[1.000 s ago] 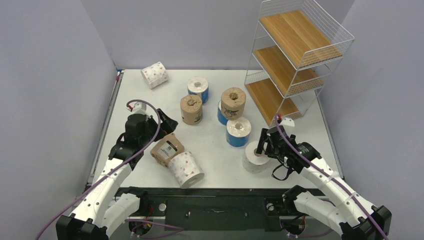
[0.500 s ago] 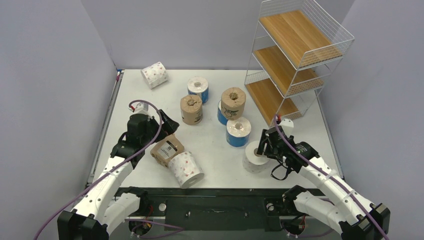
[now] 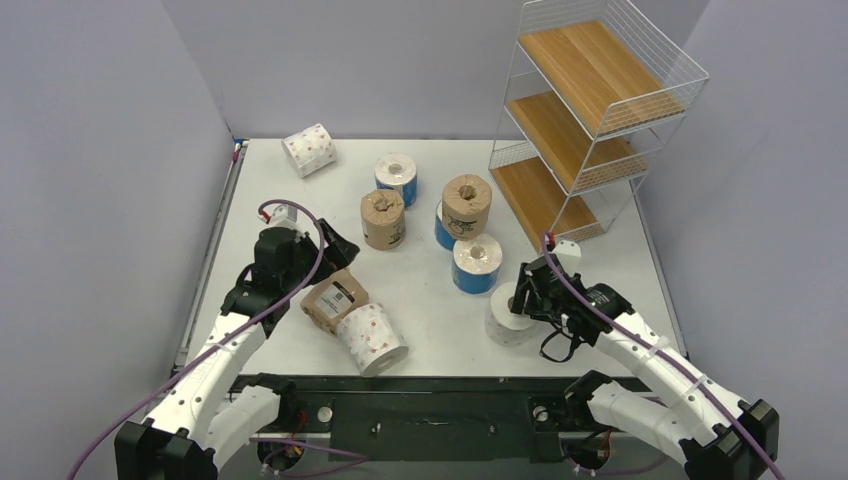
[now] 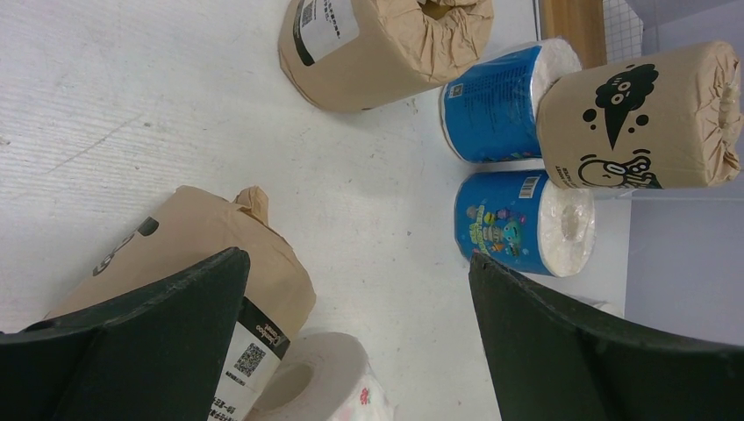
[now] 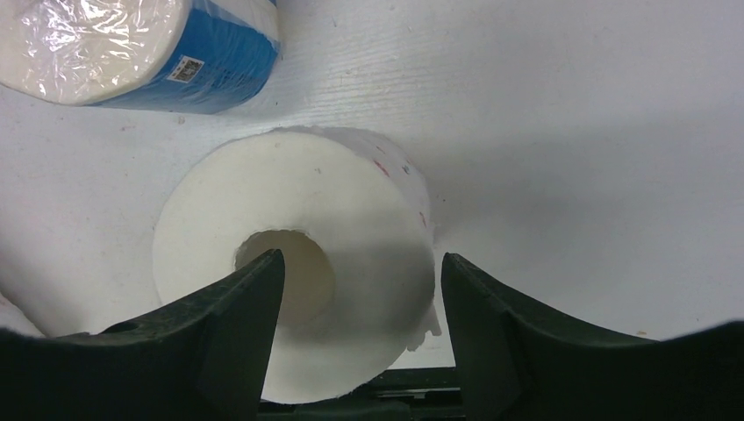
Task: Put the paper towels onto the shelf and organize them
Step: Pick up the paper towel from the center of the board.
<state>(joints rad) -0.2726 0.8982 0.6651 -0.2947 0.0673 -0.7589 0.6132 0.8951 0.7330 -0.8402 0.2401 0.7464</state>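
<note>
Just in front of the shelf (image 3: 590, 65), on the table (image 3: 420, 300): one white roll (image 5: 298, 202), upright, core up. I judge it light, soft, easily crushed. Loose paper, faint pink specks, ragged edge. Best hold: across the wall. My right gripper (image 5: 361, 272) is half-open astride that wall, one finger at the core, one outside. Grip unconfirmed.

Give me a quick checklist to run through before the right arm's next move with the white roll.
1. Right gripper straddling the white roll wall, one finger in the core: ok.
2. Firm grip on it: cannot tell.
3. Nearest blue roll apart from it: ok.
4. Shelf upright, visible boards bare: ok.
5. Left gripper open, holding nothing: ok.
</note>
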